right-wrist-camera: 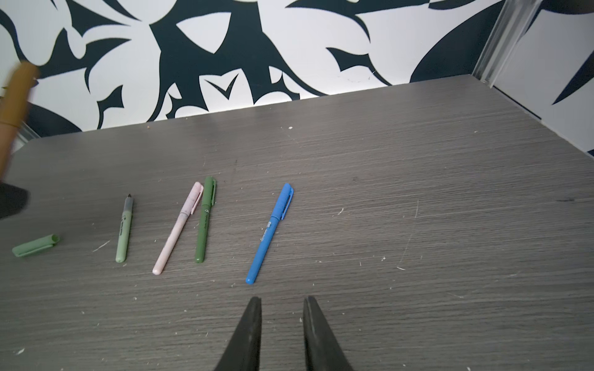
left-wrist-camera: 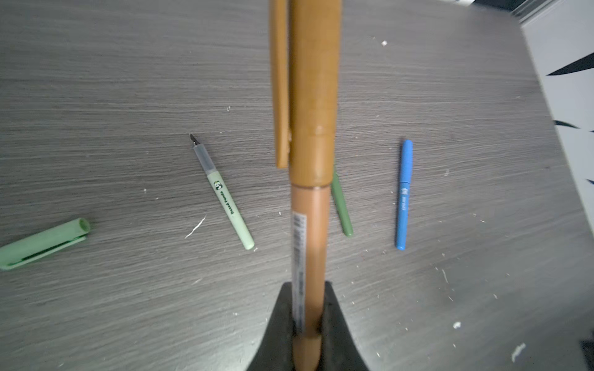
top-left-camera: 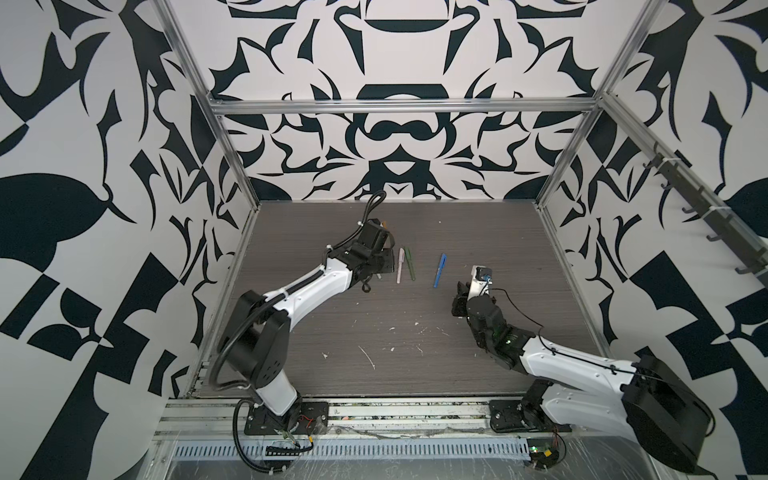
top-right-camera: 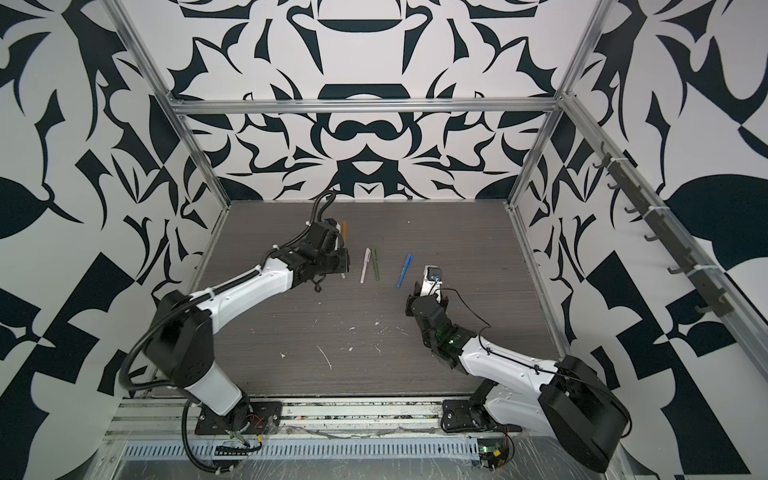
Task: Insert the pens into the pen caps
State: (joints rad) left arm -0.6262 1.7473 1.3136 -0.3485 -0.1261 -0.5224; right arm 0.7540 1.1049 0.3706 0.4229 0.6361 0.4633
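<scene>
"dazed panda" on pale green pen [left-wrist-camera: 229,208]

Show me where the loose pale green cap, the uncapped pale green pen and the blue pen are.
pale green cap [right-wrist-camera: 35,245]: right wrist view, middle of its tube.
pale green pen [right-wrist-camera: 124,230]: right wrist view, middle of its barrel.
blue pen [right-wrist-camera: 269,233]: right wrist view, middle of its barrel.

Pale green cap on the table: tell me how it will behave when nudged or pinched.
The pale green cap probably won't roll far: the clip along its side should catch on the table. Its open mouth shows a hollow tube, so it is likely light and may skid when pushed. It looks stiff enough to pinch.
</scene>
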